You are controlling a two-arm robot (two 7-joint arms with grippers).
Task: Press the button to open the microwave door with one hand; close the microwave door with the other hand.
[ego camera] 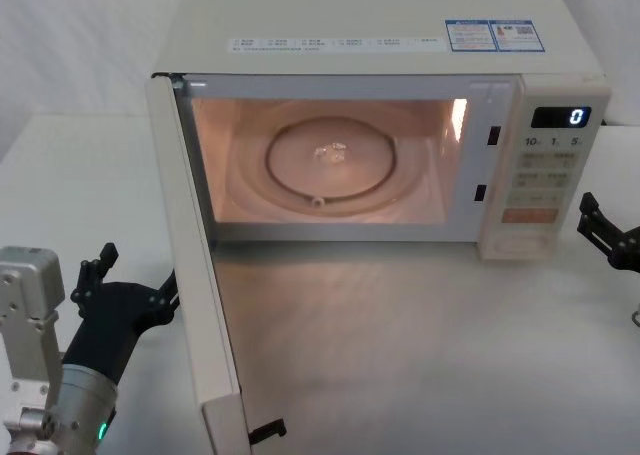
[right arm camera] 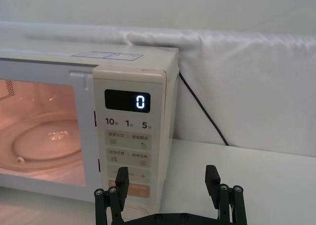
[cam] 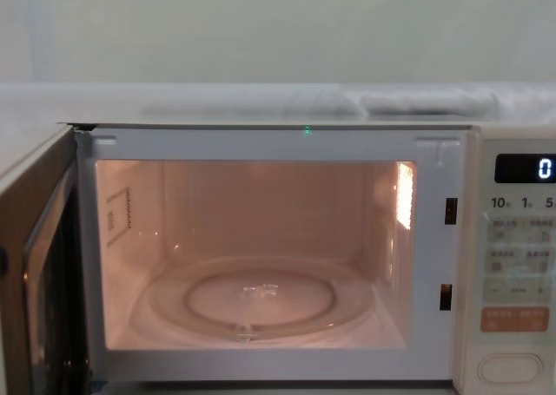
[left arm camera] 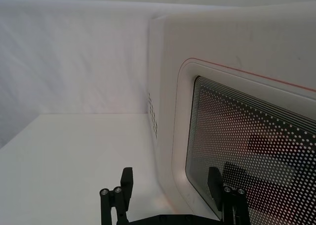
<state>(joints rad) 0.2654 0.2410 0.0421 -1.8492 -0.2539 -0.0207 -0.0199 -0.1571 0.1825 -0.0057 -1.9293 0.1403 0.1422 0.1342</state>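
Observation:
The cream-white microwave (ego camera: 400, 25) stands with its cavity lit and the glass turntable (ego camera: 332, 162) showing. The microwave door (ego camera: 195, 275) is swung wide out on the left; its dark inner side (cam: 35, 265) faces the cavity. My left gripper (ego camera: 135, 275) is open on the outer side of the door, close to its windowed face (left arm camera: 247, 151), one finger (left arm camera: 215, 178) in front of the window. The pill-shaped button (cam: 510, 368) lies at the bottom of the control panel (ego camera: 540, 190). My right gripper (ego camera: 603, 230) is open, just right of the panel and in front of it (right arm camera: 167, 178).
The display (right arm camera: 140, 102) reads 0. An orange key (cam: 514, 319) sits just above the button. A black cable (right arm camera: 202, 111) runs down behind the oven on the right. The white table (ego camera: 420, 355) stretches in front of the cavity, with white cloth (right arm camera: 247, 76) behind.

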